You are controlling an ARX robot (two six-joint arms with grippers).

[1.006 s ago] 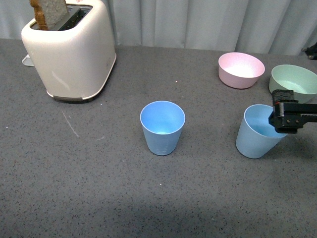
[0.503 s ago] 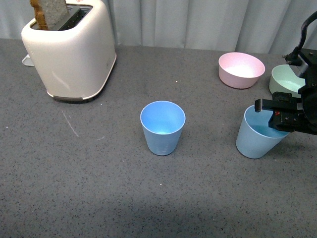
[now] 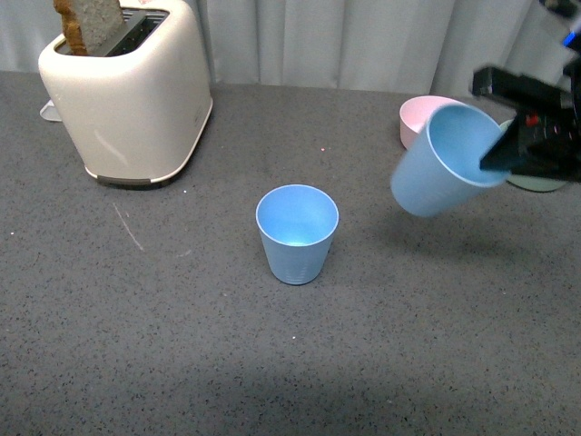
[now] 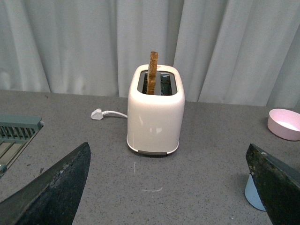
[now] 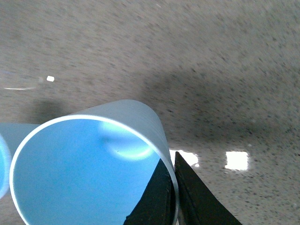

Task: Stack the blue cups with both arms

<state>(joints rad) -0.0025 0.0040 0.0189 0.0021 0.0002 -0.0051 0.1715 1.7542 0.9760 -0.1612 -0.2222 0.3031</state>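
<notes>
Lifted since a second ago: right cup (image 3: 434,177) is off the table (image 3: 182,345), tilted, up near the pink bowl (image 3: 413,111). The right gripper (image 3: 497,123) is clamped on its rim. The centre cup (image 3: 297,232) stands upright, well apart, so carry-over looks next. The green bowl (image 3: 540,184) is mostly hidden behind the gripper.

Left wrist: left gripper (image 4: 167,146) spread wide, holding nothing. The toaster (image 4: 156,112) is ahead; a cup shows as an edge sliver.

Right wrist: right cup's wall is pinched between the fingers (image 5: 197,197). Another cup is cut off at the frame edge.
</notes>
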